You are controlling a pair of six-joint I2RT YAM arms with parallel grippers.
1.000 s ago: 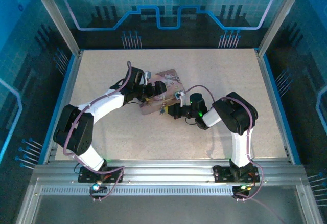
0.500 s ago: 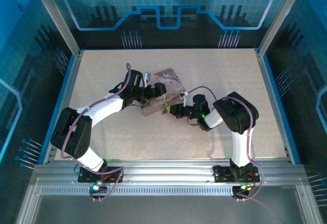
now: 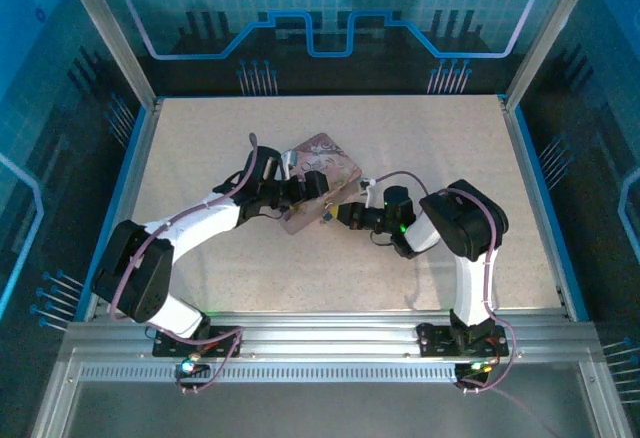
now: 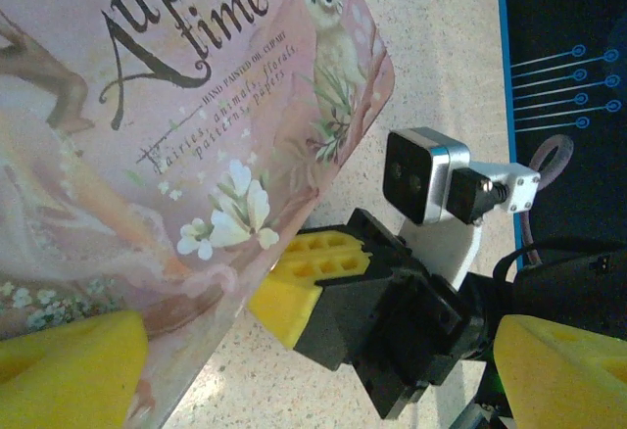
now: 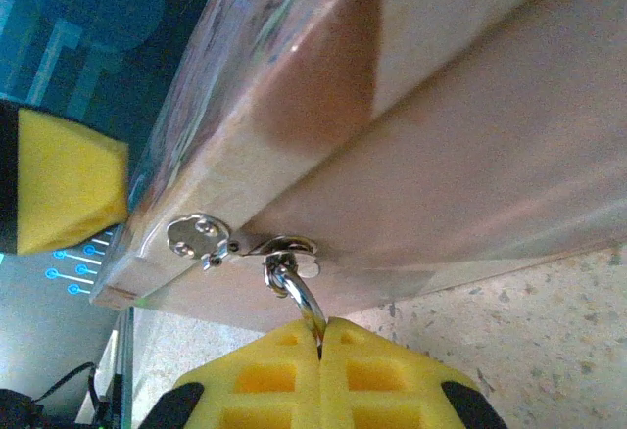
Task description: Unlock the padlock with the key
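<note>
At tin point(image 5: 441, 155) edge, padlock point(image 5: 302, 300) in right hand point(image 5: 321, 336)

The tin point(image 3: 322, 161) lies on the table point(image 3: 450, 138), and everything else gathers around it. My left gripper point(image 3: 303, 195) hovers above the middle of the tin, its open fingers touching nothing. My right gripper point(image 5: 320, 336) meets the tin's near wall from the right, where the padlock point(image 5: 294, 287) hangs off the hasp point(image 5: 201, 235), shackle between my fingertips.

One pink tin point(image 3: 330, 158), one padlock point(image 3: 305, 190) point(image 3: 335, 216)
</note>
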